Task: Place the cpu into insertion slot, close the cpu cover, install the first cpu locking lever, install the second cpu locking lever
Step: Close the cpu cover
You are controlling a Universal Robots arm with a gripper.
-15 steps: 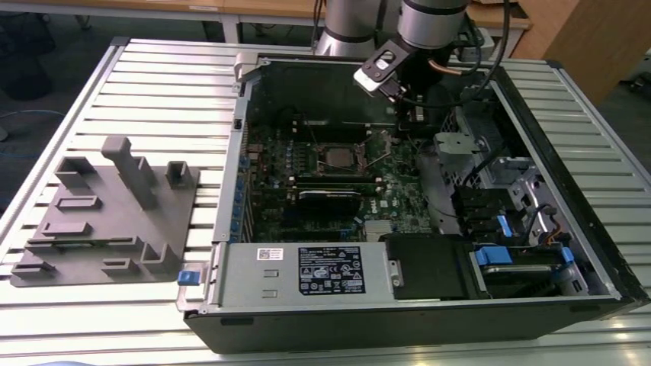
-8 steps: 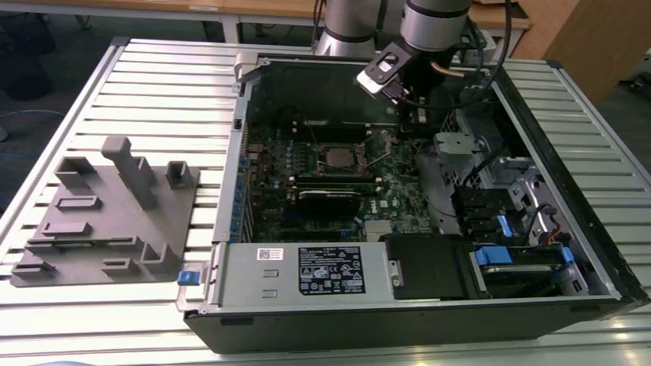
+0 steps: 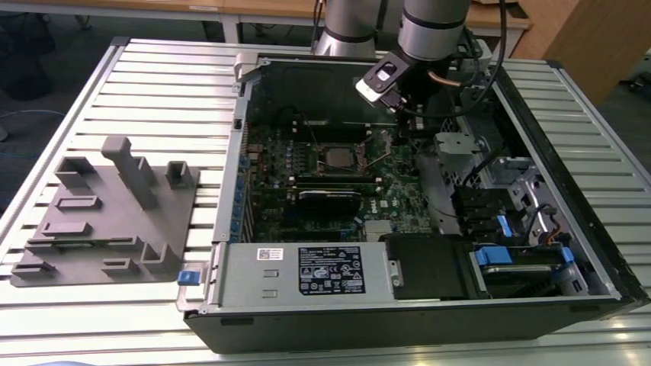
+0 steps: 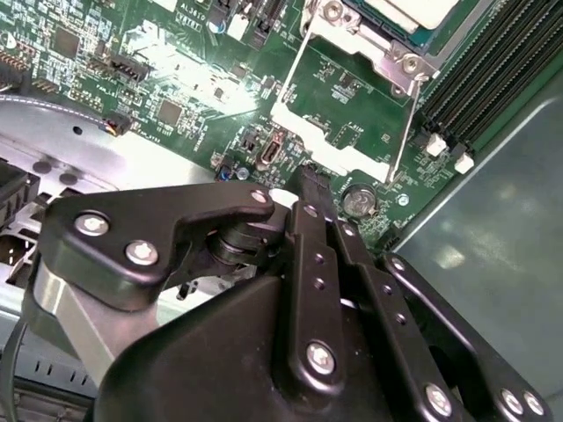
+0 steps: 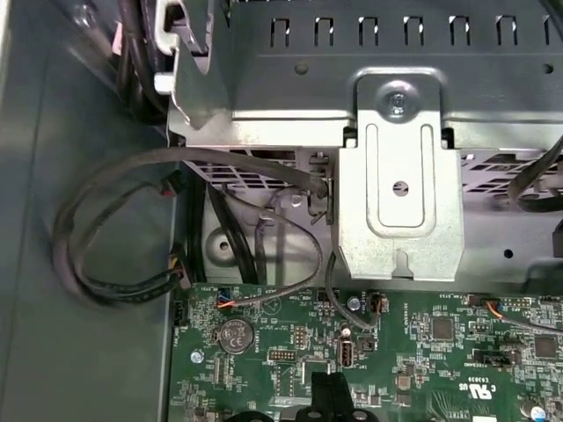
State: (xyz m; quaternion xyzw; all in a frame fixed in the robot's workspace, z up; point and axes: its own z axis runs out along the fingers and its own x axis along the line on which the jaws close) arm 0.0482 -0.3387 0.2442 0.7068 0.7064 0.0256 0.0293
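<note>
One arm reaches down into the open computer case lying on the bench, entering from the upper middle of the exterior view. The cpu sits in the insertion slot at the centre of that view, its pale metal top exposed. The cpu cover is swung open and not yet closed, and in the second wrist view its windowed frame lies between the socket and the gripper. The gripper hangs just beside the frame's free edge, its jaws drawn together with nothing visible between them. Whether the tip touches the frame cannot be told. The likeliest fault is a slip. The frame edge is thin and smooth, so a tip pushing off-centre could skate off it and strike the board, where a coin cell and a small connector lie near. A cover forced down over a chip not lying square could damage the socket contacts. Loose cables by the case wall could snag the wrist. The locking levers cannot be told apart from the frame here.
</note>
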